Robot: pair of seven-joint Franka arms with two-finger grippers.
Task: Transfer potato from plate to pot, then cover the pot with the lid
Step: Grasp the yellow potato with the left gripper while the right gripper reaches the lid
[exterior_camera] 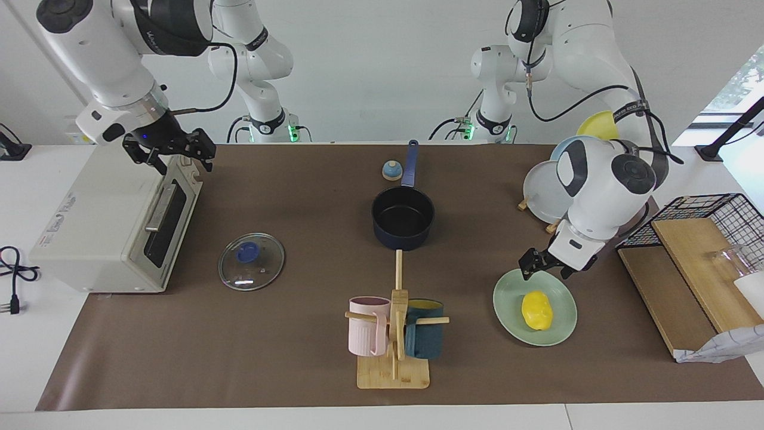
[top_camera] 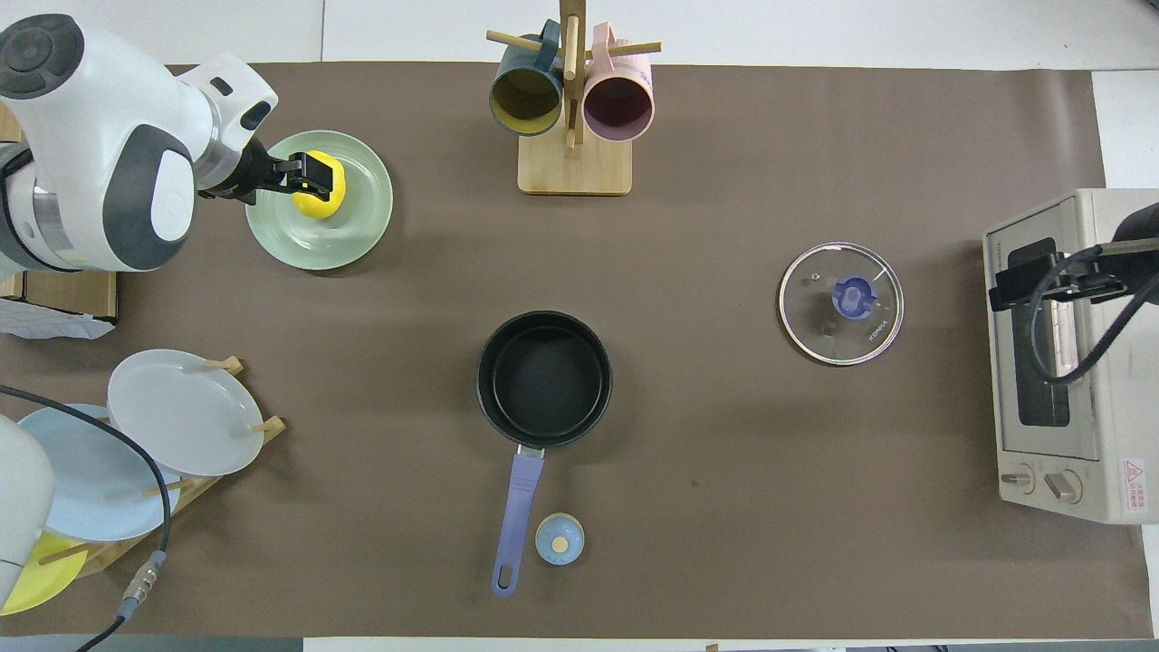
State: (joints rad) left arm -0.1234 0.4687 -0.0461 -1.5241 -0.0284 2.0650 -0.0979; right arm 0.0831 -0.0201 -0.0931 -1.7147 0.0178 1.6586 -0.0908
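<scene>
Presently the potato (exterior_camera: 536, 310) lies on the plate (exterior_camera: 508, 316), which sits toward the left arm's end of the table; taking the pot (exterior_camera: 403, 218) as the centre of a clock in the overhead view, the plate is at about ten o'clock and the lid (top_camera: 841, 303) at about two o'clock. The left gripper (exterior_camera: 544, 266) hangs over the plate, its fingers spread and holding nothing; in the facing view it is above the potato and apart from it, though from overhead its tips cover the potato's edge. The pot stands at mid-table with its black inside bare and its long handle (top_camera: 518, 510) pointing to six o'clock in the overhead view, toward the robots; a small bell (top_camera: 560, 539) sits just beside the handle's end. The lid lies flat on the table, knob up, near the front of the toaster oven (exterior_camera: 113, 224) at the right arm's end; the right gripper (exterior_camera: 179, 156) waits above the oven's top front edge, fingers parted and empty. A mug rack (exterior_camera: 394, 334) with a pink and a dark blue mug stands at twelve o'clock from the pot, farther from the robots.
</scene>
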